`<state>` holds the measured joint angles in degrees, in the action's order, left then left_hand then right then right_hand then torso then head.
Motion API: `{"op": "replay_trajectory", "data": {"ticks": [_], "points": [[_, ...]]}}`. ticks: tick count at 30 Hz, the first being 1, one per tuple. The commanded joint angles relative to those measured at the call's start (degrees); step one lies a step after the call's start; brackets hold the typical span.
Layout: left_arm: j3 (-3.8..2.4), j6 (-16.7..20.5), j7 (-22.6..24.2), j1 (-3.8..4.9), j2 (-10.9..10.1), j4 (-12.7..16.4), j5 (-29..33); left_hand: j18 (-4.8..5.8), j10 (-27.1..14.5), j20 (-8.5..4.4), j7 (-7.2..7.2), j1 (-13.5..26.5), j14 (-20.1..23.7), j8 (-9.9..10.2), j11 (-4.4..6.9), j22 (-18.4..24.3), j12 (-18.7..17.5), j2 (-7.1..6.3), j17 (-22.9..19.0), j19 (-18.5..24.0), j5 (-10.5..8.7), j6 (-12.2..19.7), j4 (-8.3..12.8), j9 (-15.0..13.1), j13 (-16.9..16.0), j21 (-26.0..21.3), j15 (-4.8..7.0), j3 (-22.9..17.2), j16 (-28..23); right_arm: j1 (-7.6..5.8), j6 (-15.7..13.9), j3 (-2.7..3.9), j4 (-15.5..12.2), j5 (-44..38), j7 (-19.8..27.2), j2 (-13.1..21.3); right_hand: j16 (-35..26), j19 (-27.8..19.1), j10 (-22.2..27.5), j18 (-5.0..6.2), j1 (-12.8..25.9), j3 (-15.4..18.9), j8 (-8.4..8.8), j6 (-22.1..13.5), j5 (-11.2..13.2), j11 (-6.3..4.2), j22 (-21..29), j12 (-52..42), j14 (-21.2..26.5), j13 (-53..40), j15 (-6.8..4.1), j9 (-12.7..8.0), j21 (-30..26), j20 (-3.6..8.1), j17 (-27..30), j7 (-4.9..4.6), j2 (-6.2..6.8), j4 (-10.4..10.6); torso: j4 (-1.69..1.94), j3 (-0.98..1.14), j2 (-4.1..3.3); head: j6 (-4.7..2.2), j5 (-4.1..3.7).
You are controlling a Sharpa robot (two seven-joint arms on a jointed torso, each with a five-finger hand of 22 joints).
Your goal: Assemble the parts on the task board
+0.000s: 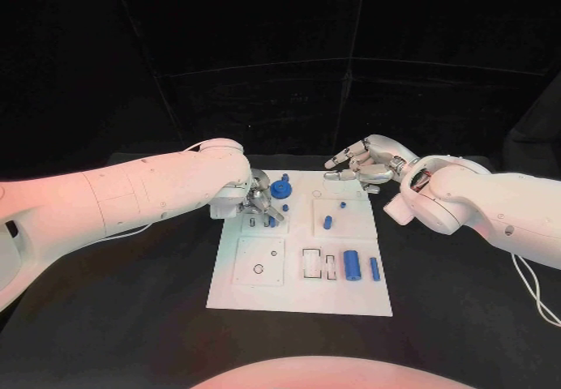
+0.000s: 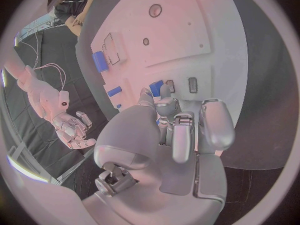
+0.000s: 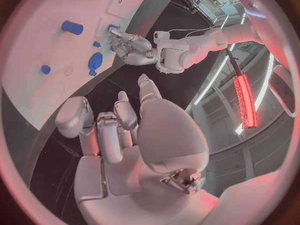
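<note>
The white task board point(image 1: 263, 292) lies in the middle of the black table. My left hand point(image 1: 255, 203) is low over its far left part, and thumb and a finger are just over a small blue part point(image 2: 156, 87) on the board. A blue gear point(image 1: 282, 190) stands just beyond that hand. My right hand point(image 1: 368, 168) hovers over the board's far right corner with its fingers loosely bent and nothing in them. A large blue cylinder point(image 1: 352, 262) and a thinner blue pin point(image 1: 375, 269) lie on the near right part of the board.
Two small blue pieces point(image 1: 328, 220) point(image 1: 343, 206) sit in the board's right middle. White slotted blocks point(image 1: 314, 264) stand left of the large cylinder. A square plate with holes point(image 1: 259, 261) takes the near left. Black table surrounds the board.
</note>
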<state>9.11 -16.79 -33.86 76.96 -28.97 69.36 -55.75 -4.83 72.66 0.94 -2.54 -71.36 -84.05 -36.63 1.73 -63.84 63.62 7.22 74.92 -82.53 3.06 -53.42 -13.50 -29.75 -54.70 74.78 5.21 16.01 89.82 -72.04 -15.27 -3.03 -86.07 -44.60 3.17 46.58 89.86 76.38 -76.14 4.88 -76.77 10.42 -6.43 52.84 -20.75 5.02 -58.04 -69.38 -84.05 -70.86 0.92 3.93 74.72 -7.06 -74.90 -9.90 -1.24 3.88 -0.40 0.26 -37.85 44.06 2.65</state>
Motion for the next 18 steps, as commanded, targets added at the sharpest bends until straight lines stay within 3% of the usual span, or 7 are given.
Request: {"op": "replay_trajectory", "data": {"ticks": [1, 5, 9, 11, 13, 15, 18], "points": [[0.00, -0.96, 0.64, 0.07, 0.05, 0.10, 0.07, 0.01, -0.40, 0.14, 0.00, -0.47, -5.95, -0.05, -0.22, 0.03, -0.22, -0.03, 15.08, 0.46, -0.06, 0.32, 0.13, -0.08, 0.04, -0.33, -0.13, -0.46, 0.18, -0.13, -0.98, 0.04, 0.04, -0.11, -0.09, -0.08, 0.14, -0.21, 0.52, 1.11, -0.11, 0.41, -0.32, -0.32, -1.13, 0.04, 0.09, -0.03, -5.95, 0.09, 0.49, 0.00, -0.37, -0.14, -15.10, 0.03, -0.71, 0.02, -0.02, -0.02, -0.05, -0.03, -0.19], [0.01, -0.59, 0.89, 0.07, 0.06, 0.04, 1.02, -0.06, -0.61, 0.22, 0.00, -3.72, -5.95, 0.51, -0.21, 0.17, -0.51, 1.45, 15.08, 0.66, -0.04, 0.93, 2.29, -0.07, 0.31, -0.47, -0.15, -3.28, 0.18, -0.13, -1.15, 0.04, 0.11, -0.11, -0.16, -0.11, 0.14, -0.16, 0.49, 1.10, -0.27, 0.48, -0.41, -0.35, -1.94, 0.03, 0.05, -0.13, -5.95, 0.07, 0.47, 0.01, -0.36, -0.13, -15.10, 0.04, -0.79, 0.01, 0.00, -0.02, -0.05, 0.04, -0.11], [0.01, 0.57, 1.38, 0.06, -0.08, 0.34, 1.78, -0.21, -1.47, -0.11, 0.57, -10.95, -5.95, 1.77, 0.36, 0.57, -1.54, 3.84, 15.08, 0.93, 0.00, 2.04, 7.01, 0.36, 1.04, -0.78, 0.33, -8.98, 0.18, -0.13, -1.24, 0.04, 0.33, -0.11, -0.04, -0.22, 0.14, -0.09, 0.35, 1.09, -0.42, 0.50, -0.51, -0.33, -2.66, 0.00, -0.01, -0.37, -5.95, -0.07, 0.46, 0.02, -0.34, -0.12, -15.10, 0.07, -0.92, 0.00, -0.02, -0.04, -0.05, 0.16, -0.17], [0.01, 1.33, 1.70, 0.06, -0.25, 0.60, 1.94, -0.21, -1.93, -0.28, 0.54, -13.68, -5.95, 2.44, 0.40, 0.56, -2.20, 4.18, 15.08, 0.98, 0.07, 2.58, 9.07, 0.63, 1.43, -0.81, 0.44, -11.62, 0.18, -0.13, -1.29, 0.04, 0.45, -0.10, 0.02, -0.27, 0.14, -0.03, 0.32, 1.08, -0.49, 0.51, -0.56, -0.32, -3.06, -0.01, -0.08, -0.41, -5.95, -0.08, 0.44, 0.03, -0.31, -0.10, -15.10, 0.08, -0.96, 0.00, -0.03, -0.03, -0.06, 0.21, -0.19], [0.01, 2.29, 2.08, 0.05, -0.54, 0.98, 2.05, -0.15, -2.09, -0.24, 0.11, -14.46, -5.95, 2.97, 0.11, 0.49, -2.85, 3.70, 15.08, 1.02, 0.09, 2.76, 10.31, 0.81, 1.88, -0.81, 0.21, -14.40, 0.18, -0.13, -1.32, 0.04, 0.55, -0.09, 0.06, -0.29, 0.14, 0.01, 0.24, 1.07, -0.55, 0.54, -0.63, -0.30, -3.56, -0.03, -0.11, -0.55, -5.95, -0.15, 0.43, 0.03, -0.29, -0.09, -15.10, 0.10, -1.01, 0.01, 0.02, -0.02, -0.04, 0.27, -0.19], [0.01, 3.22, 2.39, 0.04, -0.93, 1.41, 2.13, -0.13, -1.76, 0.13, -0.46, -12.40, -5.95, 3.49, -0.10, 0.30, -3.47, 1.39, 15.08, 1.07, 0.21, 2.50, 11.07, 0.83, 2.39, -0.79, -0.20, -20.16, 0.18, -0.13, -1.31, 0.04, 0.62, -0.08, 0.11, -0.30, 0.14, 0.03, 0.20, 1.06, -0.57, 0.56, -0.65, -0.30, -3.77, -0.04, -0.14, -0.61, -5.95, -0.19, 0.42, 0.03, -0.27, -0.08, -15.10, 0.10, -1.02, 0.02, 0.04, -0.03, -0.03, 0.35, -0.20], [0.01, 4.36, 2.67, 0.04, -1.57, 2.10, 2.22, -0.20, -1.54, 0.17, -0.61, -9.78, -5.95, 3.60, -0.22, 0.20, -3.70, -1.04, 15.08, 1.12, 0.01, 2.24, 11.53, 0.59, 2.62, -0.83, -0.26, -26.73, 0.18, -0.13, -1.28, 0.04, 0.70, 0.00, 0.21, -0.31, 0.14, 0.04, 0.19, 1.07, -0.60, 0.57, -0.68, -0.29, -3.98, -0.04, -0.13, -0.63, -5.95, -0.19, 0.42, 0.03, -0.28, -0.08, -15.10, 0.10, -1.03, 0.02, 0.05, -0.01, 0.00, 0.40, -0.25]]}}
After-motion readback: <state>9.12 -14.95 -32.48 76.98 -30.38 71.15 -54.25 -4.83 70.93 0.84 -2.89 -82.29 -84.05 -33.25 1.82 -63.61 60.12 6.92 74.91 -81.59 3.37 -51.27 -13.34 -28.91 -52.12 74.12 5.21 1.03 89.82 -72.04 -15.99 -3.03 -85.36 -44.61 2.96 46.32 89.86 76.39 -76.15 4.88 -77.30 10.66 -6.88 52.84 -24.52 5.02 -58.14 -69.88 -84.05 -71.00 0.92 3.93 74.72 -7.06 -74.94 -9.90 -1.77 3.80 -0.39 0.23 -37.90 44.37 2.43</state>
